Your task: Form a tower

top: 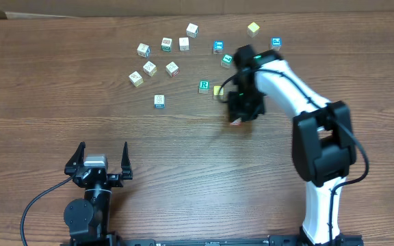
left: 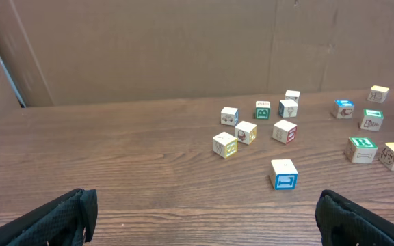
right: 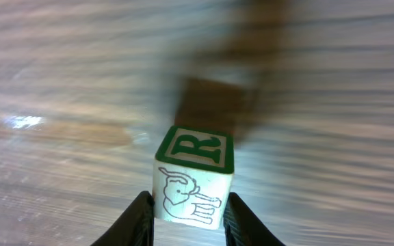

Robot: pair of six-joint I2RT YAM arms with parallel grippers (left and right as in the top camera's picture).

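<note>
- Right pincer [right: 189, 198], lower centre: clamped on a wooden block [right: 195, 152] topped with a green R.
- Left pincer [top: 103, 149], lower left: wide open, holding nothing.

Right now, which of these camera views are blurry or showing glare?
Right wrist: the table is streaked with blur, with a glare patch at left; only the green R cube is sharp. Left wrist: crisp and evenly lit. Overhead: crisp except for the right arm and gripper, blurred by motion.

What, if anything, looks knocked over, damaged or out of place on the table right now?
Nothing looks damaged or spilled. The loose cubes lie scattered on the table, none stacked on another. The right gripper is closed on a green R cube.
</note>
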